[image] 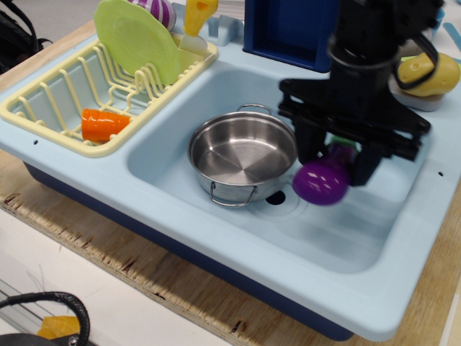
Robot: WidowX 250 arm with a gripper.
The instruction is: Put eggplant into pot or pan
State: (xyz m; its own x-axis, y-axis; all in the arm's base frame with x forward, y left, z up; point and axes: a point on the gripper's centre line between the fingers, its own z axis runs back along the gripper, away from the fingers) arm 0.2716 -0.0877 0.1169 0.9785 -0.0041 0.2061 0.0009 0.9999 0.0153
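Observation.image shows tool (336, 157) clamped on eggplant (323, 180) above sink (216, 94), just beside pot (243, 156), drain (274, 196) below

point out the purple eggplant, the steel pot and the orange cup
glossy purple toy eggplant (322, 182), only view, rounded body
shiny round stainless-steel pot (241, 155), only view, inner bottom
orange plastic cup (103, 124), only view, its side

Black pincer (336, 160) clamped on purple eggplant (323, 181) (green cap up between the fingers), lifted above the sink floor, steel pot (242, 156) just left of it, empty
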